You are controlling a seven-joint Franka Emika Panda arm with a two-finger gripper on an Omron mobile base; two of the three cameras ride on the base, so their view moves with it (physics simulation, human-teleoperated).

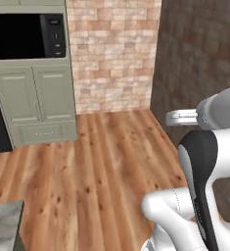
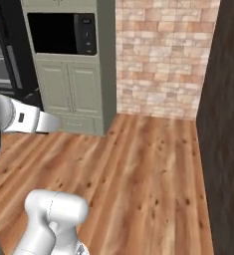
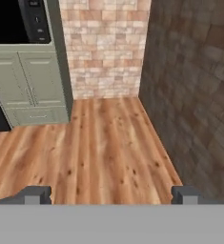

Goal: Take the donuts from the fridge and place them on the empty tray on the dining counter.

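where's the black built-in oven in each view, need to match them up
left base view: black oven at top left, above the green cabinet doors.
right base view: oven at top, left of centre.
hand view: oven cut off at the top left corner.
shared landmark: the light brick wall just right of it.

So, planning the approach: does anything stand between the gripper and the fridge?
Nothing visible does. The open gripper faces bare wooden floor. The fridge stands off to the left, beside the green cabinet, and the stretch of floor in view toward it carries nothing.
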